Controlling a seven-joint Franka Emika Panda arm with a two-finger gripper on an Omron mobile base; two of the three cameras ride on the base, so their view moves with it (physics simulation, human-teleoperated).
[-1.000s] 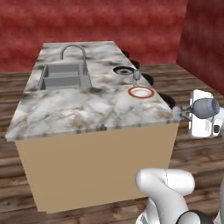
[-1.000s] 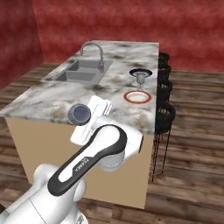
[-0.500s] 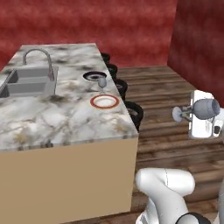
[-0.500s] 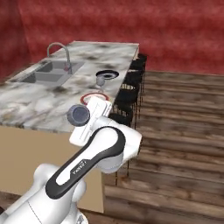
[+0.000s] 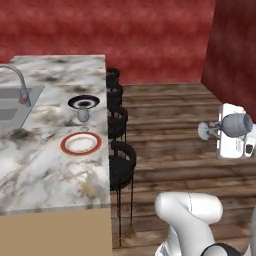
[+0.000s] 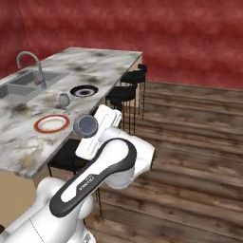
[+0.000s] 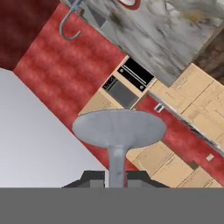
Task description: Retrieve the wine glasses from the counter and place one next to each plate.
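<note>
Wine glass [image 5: 235, 125] lies sideways, its stem pinched by the jaws, above wooden floor [image 5: 170, 125].

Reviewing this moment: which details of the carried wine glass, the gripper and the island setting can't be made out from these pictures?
- Hand view: held wine glass shows foot and stem; the grey bottom band cuts off its bowl.
- Right base view: gripper fingers hidden behind glass and hand.
- Left base view: whether the island's glass touches the navy plate: too small.

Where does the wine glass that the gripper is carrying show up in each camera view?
Left base view: the translucent grey-blue wine glass lies sideways at the right edge.
Right base view: left of centre.
Hand view: lower centre, foot first.
Shared landmark: white plate with orange-red rim.
</note>
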